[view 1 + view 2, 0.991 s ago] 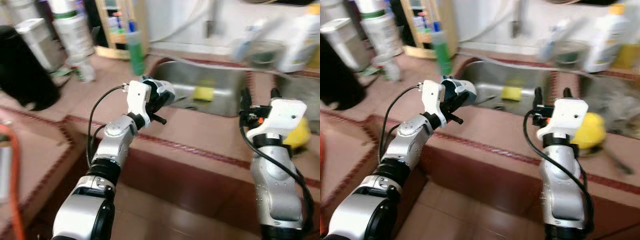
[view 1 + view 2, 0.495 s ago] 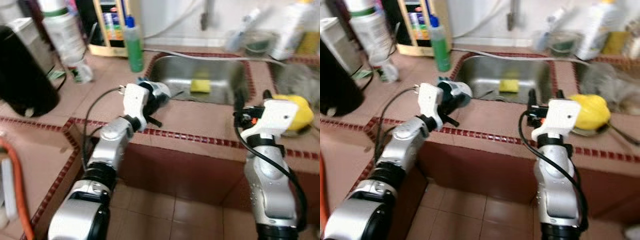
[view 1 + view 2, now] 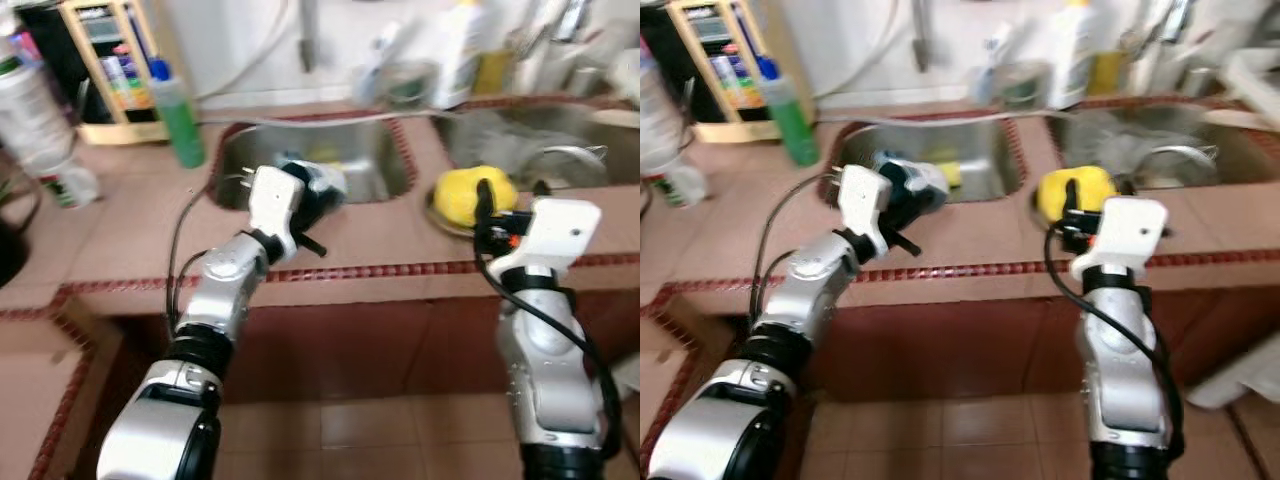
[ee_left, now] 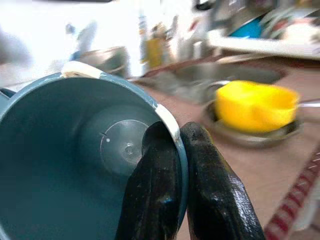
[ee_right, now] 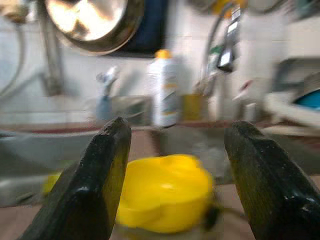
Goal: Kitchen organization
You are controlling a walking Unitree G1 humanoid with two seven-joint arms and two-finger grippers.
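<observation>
My left gripper [image 4: 177, 137] is shut on the rim of a teal cup [image 4: 70, 150], one finger inside and one outside. I hold the cup [image 3: 322, 181] tipped on its side above the counter's front, just before the left sink [image 3: 232, 168]. My right gripper [image 5: 175, 185] is open, its fingers [image 5: 97, 185] spread wide. It points at a yellow domed thing [image 3: 470, 194] that rests on a metal plate [image 3: 437, 215] on the tiled counter. The gripper hovers a little short of it without touching.
A green bottle [image 3: 182, 116] and a wooden rack [image 3: 105, 70] stand at the back left. A yellow sponge [image 3: 952, 174] lies in the left sink. The right sink [image 3: 535, 135] holds blurred dishes. A white bottle [image 3: 458, 62] and cups stand between the sinks.
The whole view has swung to the right along the counter. Both arms keep their pose and the cup stays held. The yellow thing now lies before my right gripper.
</observation>
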